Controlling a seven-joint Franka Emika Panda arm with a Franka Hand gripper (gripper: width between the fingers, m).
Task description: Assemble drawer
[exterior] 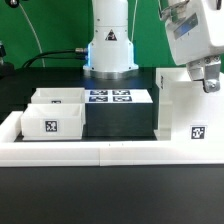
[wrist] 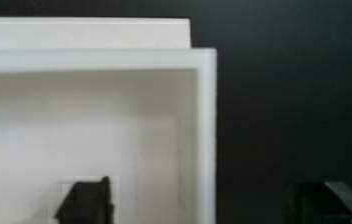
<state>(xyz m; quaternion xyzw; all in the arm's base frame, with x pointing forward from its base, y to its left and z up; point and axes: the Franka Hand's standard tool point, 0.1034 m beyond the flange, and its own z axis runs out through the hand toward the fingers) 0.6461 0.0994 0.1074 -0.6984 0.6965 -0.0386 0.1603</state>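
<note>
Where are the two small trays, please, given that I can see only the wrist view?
Observer: Both stand at the exterior view's left, the front tray by the border wall and the rear tray just behind it.
Operator: Thank you. Does the white wall between the fingers of my tool belong to the cabinet shell?
Observer: Yes. The cabinet shell stands at the exterior view's right, and the tool is at its top edge.
Operator: What lies between the shell and the trays?
Observer: The marker board lies there, further back, in front of the arm's base.
</note>
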